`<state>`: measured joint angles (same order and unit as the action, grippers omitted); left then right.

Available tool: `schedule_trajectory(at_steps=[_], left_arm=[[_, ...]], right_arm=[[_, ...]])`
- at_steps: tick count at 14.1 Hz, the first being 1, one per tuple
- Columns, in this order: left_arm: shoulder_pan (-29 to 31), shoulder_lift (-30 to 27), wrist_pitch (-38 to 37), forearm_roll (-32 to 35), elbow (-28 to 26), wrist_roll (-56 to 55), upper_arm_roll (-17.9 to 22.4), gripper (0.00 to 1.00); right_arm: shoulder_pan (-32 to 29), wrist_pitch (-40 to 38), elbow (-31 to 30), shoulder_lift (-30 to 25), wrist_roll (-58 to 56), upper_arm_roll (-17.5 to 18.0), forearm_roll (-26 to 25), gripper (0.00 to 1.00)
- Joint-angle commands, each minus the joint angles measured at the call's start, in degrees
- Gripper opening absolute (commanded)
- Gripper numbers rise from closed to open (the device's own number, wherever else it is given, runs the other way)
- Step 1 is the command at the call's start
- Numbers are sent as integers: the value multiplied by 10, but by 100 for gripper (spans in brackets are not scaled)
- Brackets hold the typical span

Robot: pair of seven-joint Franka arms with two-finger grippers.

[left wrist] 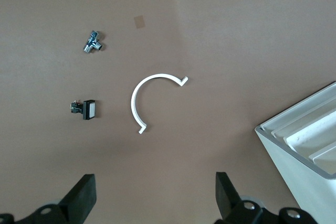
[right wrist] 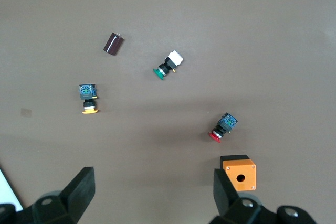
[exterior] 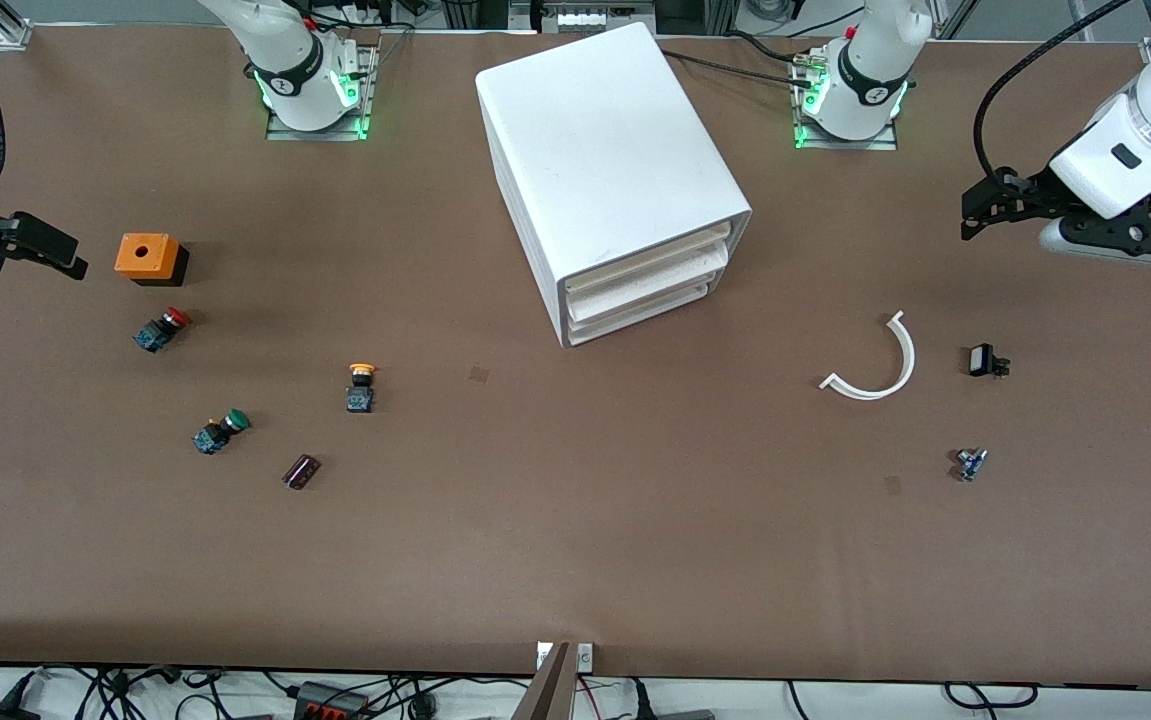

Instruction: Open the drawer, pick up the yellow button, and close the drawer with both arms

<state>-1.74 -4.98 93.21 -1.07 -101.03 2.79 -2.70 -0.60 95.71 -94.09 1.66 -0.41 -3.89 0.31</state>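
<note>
Drawers (exterior: 647, 290) sit shut in your cabinet (exterior: 605, 165); the button (exterior: 361, 386) lies outside, along with green (exterior: 221, 431) and red (exterior: 161, 329) ones, near a capacitor (exterior: 301, 472). Both grippers, left (exterior: 980, 205) and right (exterior: 35, 250), hang open, empty.

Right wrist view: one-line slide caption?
Open right gripper above the table with orange-capped button, green button, red button and orange box.

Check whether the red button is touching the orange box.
Apart. The right wrist view shows bare table between the red button and the orange box; the front view shows the same gap.
</note>
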Motion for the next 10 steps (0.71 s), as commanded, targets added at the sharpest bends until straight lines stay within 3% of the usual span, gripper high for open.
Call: schedule_trajectory(at_steps=[1,10], left_arm=[[-2,1,-12,-5,11,10,3,100],[-2,1,-12,-5,11,10,2,100]], right_arm=[[-3,-2,-6,-4,-7,4,-7,100],[-4,6,-12,-3,-7,4,-7,100]])
